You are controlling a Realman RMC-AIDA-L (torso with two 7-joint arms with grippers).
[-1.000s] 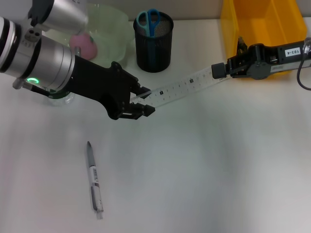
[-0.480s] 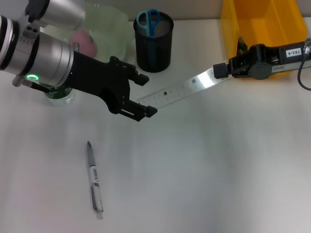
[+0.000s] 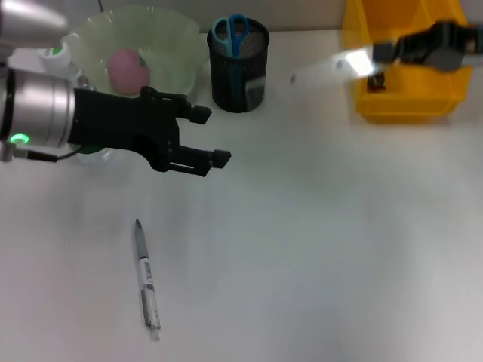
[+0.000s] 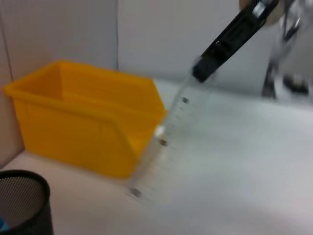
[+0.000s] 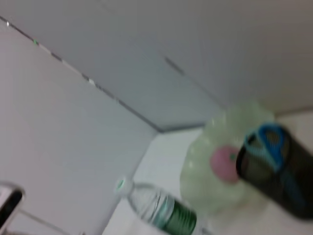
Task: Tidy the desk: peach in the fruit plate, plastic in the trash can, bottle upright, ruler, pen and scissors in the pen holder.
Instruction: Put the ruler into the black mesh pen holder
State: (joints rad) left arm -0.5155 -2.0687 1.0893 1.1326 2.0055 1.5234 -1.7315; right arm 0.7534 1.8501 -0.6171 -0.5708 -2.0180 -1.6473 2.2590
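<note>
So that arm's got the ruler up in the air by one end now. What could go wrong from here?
The right gripper pinches the ruler only at one end, so it could swing or slip out. The pen holder already has scissors in it, so the ruler's tip might catch on them or on the rim. The left gripper, open, sits close to the holder and might get in the way.

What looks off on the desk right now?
The pen lies loose on the desk, not in the pen holder. The ruler hangs tilted in the air from the right hand, over by the yellow bin. Left hand is open and empty.
</note>
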